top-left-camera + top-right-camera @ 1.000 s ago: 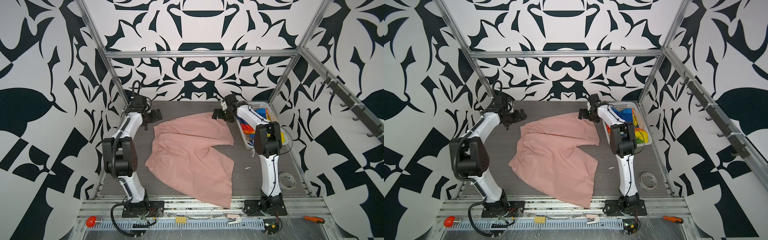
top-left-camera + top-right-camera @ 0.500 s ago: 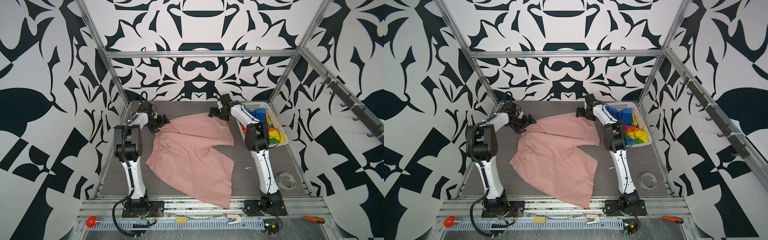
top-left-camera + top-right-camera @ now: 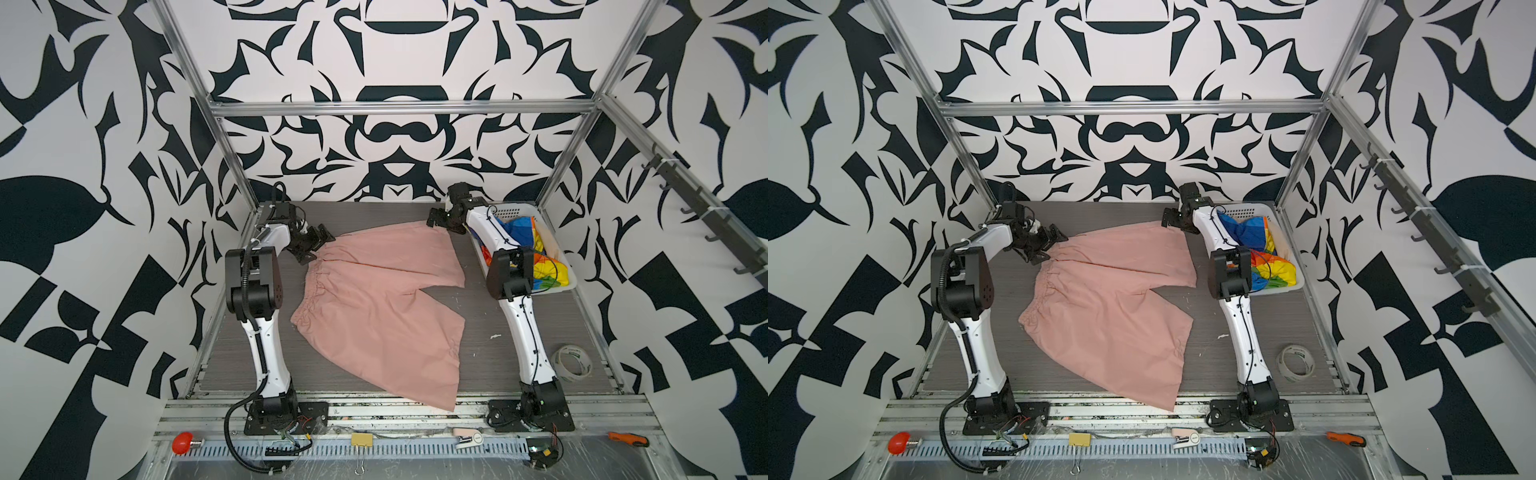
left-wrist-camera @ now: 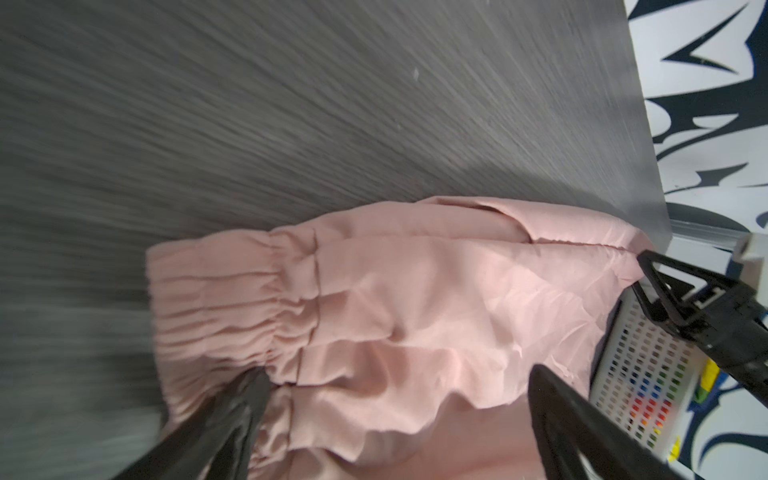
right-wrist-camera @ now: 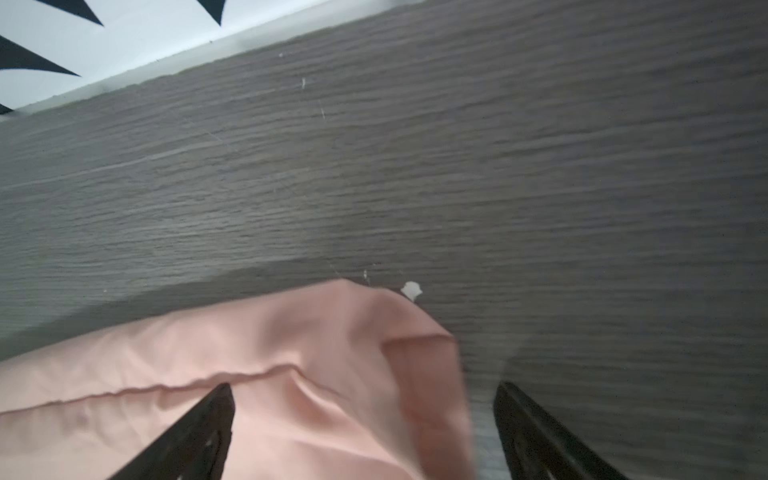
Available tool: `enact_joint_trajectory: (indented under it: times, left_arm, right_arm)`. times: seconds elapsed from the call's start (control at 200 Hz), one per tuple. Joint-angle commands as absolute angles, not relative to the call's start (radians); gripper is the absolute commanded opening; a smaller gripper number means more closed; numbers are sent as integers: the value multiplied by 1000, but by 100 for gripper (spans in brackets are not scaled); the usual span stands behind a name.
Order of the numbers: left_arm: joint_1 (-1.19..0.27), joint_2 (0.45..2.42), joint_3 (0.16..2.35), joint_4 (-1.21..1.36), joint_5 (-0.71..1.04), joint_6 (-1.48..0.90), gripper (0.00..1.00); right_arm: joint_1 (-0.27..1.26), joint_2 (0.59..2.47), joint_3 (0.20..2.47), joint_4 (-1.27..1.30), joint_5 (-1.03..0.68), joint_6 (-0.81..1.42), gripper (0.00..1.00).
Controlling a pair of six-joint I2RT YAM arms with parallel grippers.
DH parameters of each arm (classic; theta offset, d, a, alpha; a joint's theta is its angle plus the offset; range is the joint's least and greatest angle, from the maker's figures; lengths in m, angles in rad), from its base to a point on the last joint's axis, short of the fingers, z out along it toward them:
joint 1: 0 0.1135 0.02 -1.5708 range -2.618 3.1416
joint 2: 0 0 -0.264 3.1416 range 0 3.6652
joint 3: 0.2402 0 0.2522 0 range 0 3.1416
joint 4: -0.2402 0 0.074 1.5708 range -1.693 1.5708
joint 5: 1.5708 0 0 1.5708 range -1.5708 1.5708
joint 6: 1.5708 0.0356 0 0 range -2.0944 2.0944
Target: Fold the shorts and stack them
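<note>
At pink shorts' far corners, left claw, right claw gape.

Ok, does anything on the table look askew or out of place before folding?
Yes. The large salmon-pink cloth shorts lie skewed on the grey table, with one leg's hem past the front edge onto the metal rail. A roll of clear tape and a white scrap also lie loose on its right side.

Salmon-pink shorts: spread flat mid-surface, gathered waistband to the left. Left gripper at far waistband corner; right gripper at far leg-hem corner. White perforated basket, far right, holds rainbow-striped shorts. Tape roll, near right.
</note>
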State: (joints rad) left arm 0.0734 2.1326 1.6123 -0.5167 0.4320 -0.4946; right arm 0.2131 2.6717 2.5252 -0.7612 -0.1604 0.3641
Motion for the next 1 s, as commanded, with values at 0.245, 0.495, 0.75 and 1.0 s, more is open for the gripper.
enact_joint_trajectory:
  times: [0.245,0.495,0.75,1.0]
  left_arm:
    - [126,2056,1664,-543,416,-440,99]
    - [131,2030,1602,-534,419,-425,99]
    - [130,2026,1589,-537,437,-427,99]
    - [130,2026,1563,-528,439,-430,99]
  right_arm:
    - [219,2602,2548,-773,-180,370,99]
    - [221,2675,2596,-701,-196,438,99]
    - [226,2737,2674,-665,-175,490,99]
    - [231,2791,2694,-629,-173,555,80]
